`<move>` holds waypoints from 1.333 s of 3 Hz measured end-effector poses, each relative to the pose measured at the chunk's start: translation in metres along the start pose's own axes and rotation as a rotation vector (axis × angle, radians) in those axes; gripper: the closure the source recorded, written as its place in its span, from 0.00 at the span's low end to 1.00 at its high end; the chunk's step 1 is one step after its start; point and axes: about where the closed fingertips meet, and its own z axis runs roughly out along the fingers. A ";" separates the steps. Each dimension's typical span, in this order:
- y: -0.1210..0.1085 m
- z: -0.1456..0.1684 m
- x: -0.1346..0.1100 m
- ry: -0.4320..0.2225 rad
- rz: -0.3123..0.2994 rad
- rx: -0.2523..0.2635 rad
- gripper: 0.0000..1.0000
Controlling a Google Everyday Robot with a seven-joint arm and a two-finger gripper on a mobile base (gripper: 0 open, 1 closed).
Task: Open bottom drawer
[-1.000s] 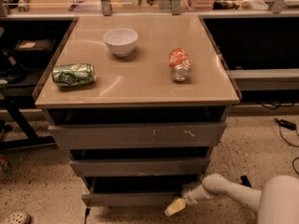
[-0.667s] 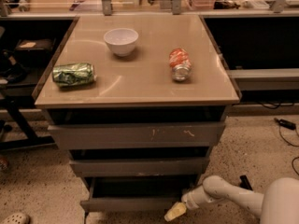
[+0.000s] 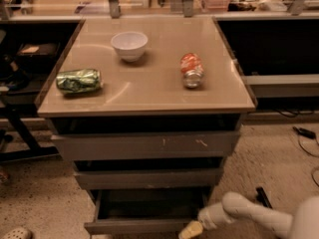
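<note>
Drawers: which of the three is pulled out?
The bottom drawer: its tray shows, with the gripper by its front edge. The top drawer and middle drawer show only fronts.

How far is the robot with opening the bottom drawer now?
Done: the bottom drawer stands out past the middle drawer above it, its inside showing. In hand: the gripper is at the right end of its front. Left: perhaps a further pull, then withdrawing; whether it is fully out, I cannot tell.
</note>
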 end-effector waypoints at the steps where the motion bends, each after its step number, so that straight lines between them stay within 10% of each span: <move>1: 0.010 -0.003 0.014 -0.002 0.029 -0.012 0.00; 4: 0.068 -0.025 0.075 -0.053 0.085 -0.061 0.00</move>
